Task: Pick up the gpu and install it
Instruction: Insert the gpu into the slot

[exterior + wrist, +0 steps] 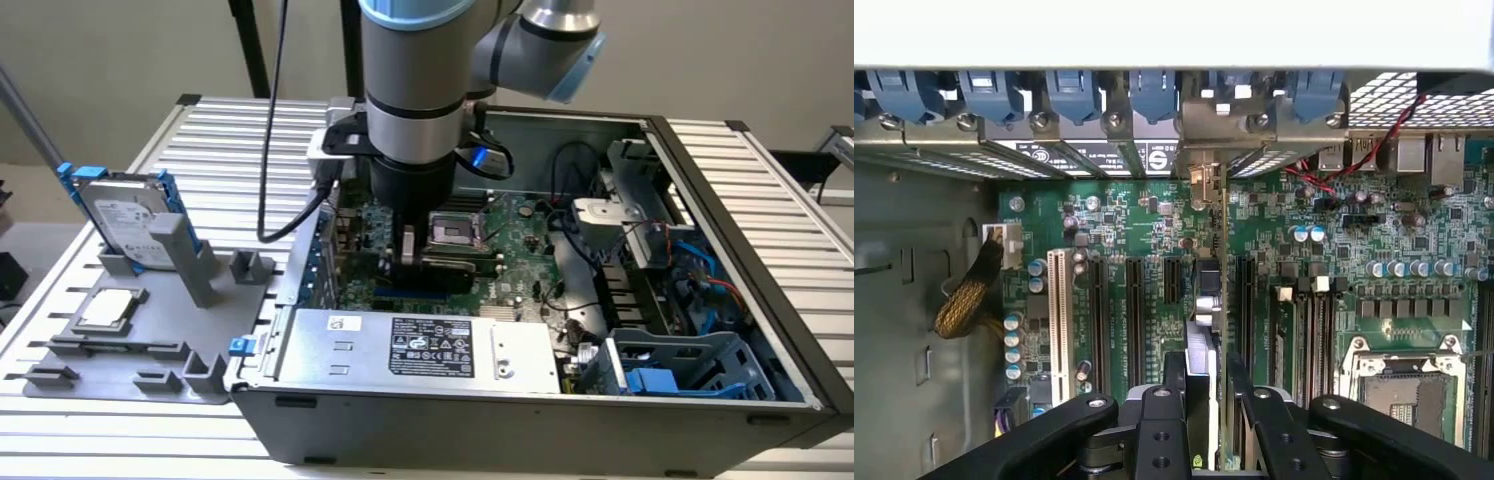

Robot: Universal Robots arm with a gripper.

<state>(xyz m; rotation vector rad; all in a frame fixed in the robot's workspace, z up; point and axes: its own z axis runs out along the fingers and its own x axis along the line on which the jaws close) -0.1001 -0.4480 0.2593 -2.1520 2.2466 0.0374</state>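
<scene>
Gripper (1199, 420) clenched on the gpu (1212, 300), holding it upright on edge over the motherboard (1144, 230) inside the open computer case (747, 200). Farther along, its silver bracket (1204, 185) reaches the case's rear slot wall (1054, 125), between black expansion slots (1134, 320).

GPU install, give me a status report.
Gripper shut on GPU, inside the open case. Card edge-on, upright over the motherboard slots, bracket at the rear wall. Nothing in the way.
</scene>
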